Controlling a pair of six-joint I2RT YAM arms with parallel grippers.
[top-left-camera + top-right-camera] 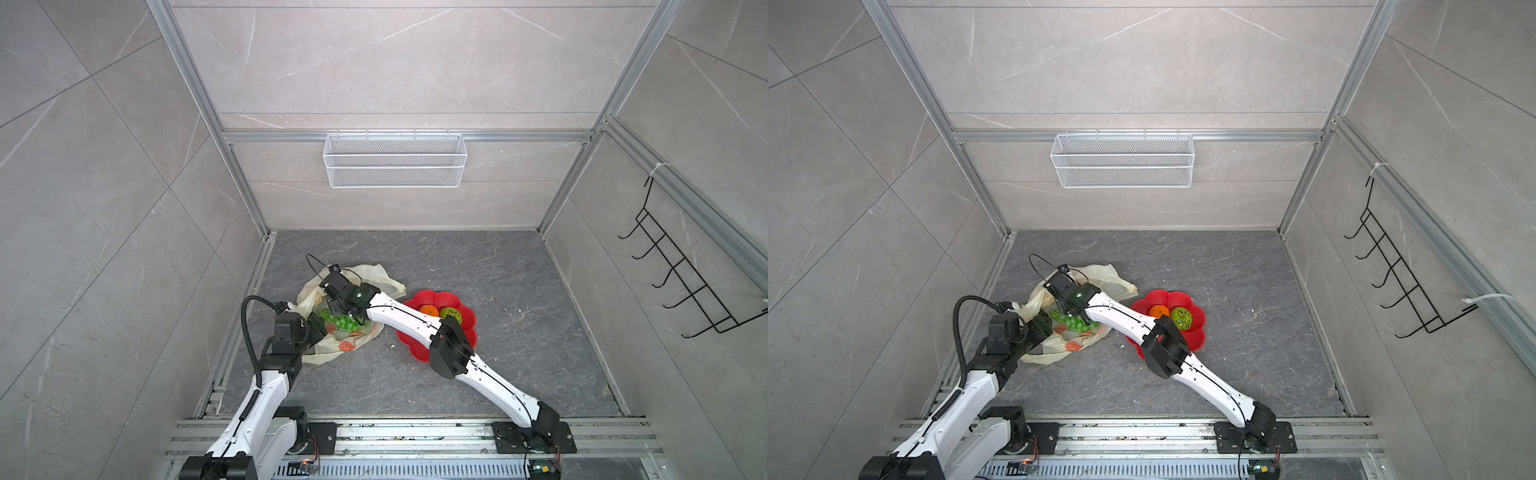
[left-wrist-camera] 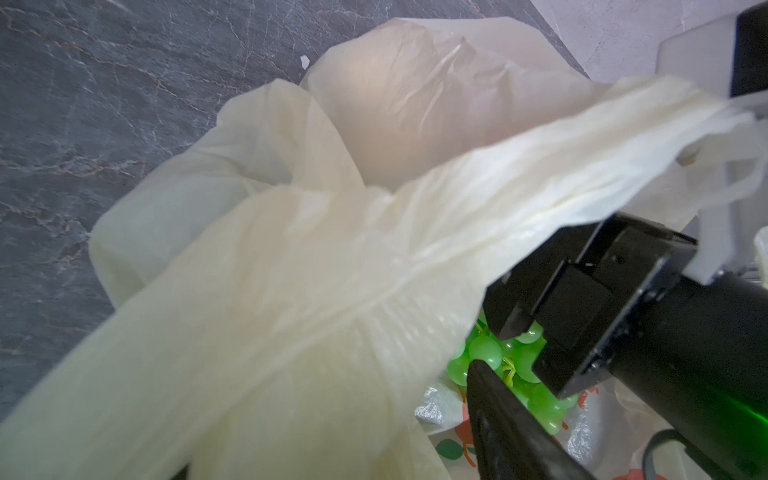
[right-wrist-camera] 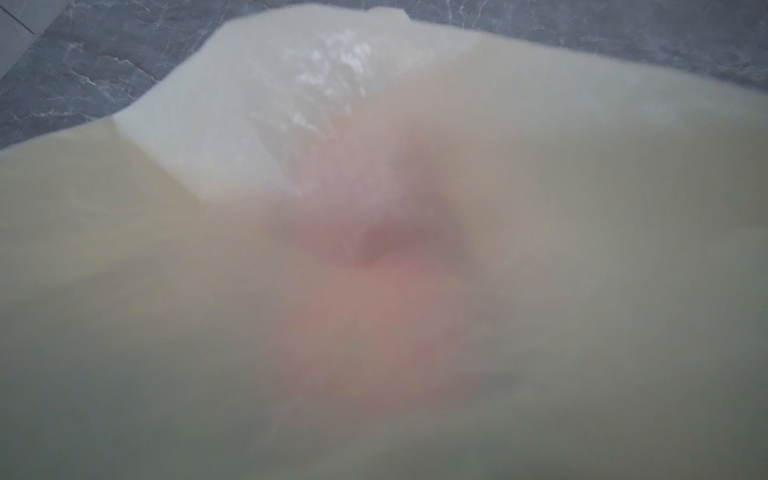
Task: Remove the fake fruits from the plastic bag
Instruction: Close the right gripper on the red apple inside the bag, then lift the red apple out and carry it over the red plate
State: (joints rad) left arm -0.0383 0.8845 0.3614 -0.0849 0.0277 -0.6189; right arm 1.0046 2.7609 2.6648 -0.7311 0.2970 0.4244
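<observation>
The pale-yellow plastic bag [image 1: 374, 278] [image 1: 1100, 276] lies crumpled at the left of the floor, mouth up. A green grape bunch [image 1: 343, 322] [image 1: 1075, 322] [image 2: 482, 353] sits inside it. My right gripper [image 1: 347, 316] [image 2: 530, 353] reaches into the bag with its black fingers set down on the grapes, one grape showing between them. My left gripper [image 1: 318, 328] is at the bag's near rim. One of its fingers [image 2: 498, 415] shows; bunched bag film [image 2: 291, 332] hides the other. Film covers the right wrist view [image 3: 249, 104]. An orange [image 1: 428, 309] and a green knobbly fruit [image 1: 452, 314] lie on the red plate [image 1: 436, 297].
The right arm's elbow [image 1: 451, 349] passes over the red plate's near side. A white wire basket [image 1: 395, 160] hangs on the back wall and a black hook rack [image 1: 685, 282] on the right wall. Aluminium rails [image 1: 415, 432] run along the front edge.
</observation>
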